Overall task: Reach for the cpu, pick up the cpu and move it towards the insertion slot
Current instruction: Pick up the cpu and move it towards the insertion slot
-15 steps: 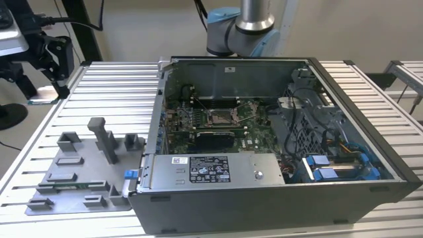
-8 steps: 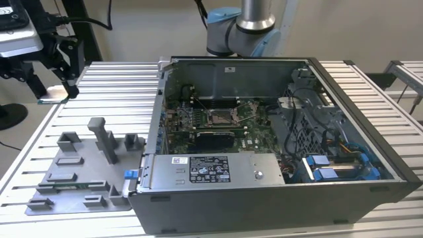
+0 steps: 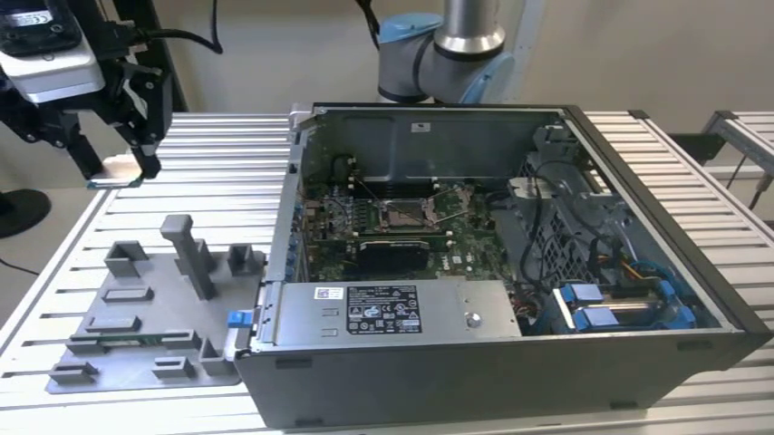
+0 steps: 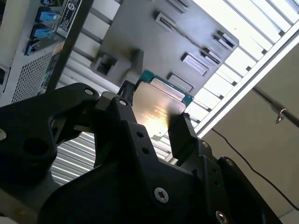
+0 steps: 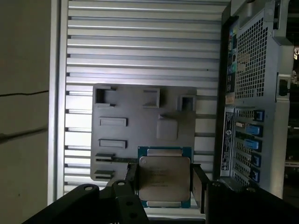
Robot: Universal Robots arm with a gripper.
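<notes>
White label point(image 3: 383, 310) on computer case point(image 3: 484, 381) — print too small to read

Silvery cpu point(image 5: 164, 179), teal-edged; black gripper point(image 5: 166, 183); grey fixture plate point(image 5: 135, 108)

Soft, even light fills the exterior view, leaving the inside of the computer case point(image 3: 411, 140) shaded and only faint shadows on the grey fixture plate point(image 3: 151, 322). In the second wrist view a warm glare spot sits on the cpu point(image 4: 156, 109) and the table point(image 4: 243, 23) burns out to white — the first wrist view is dimmer, the floor point(image 5: 23, 140) dark.
</notes>
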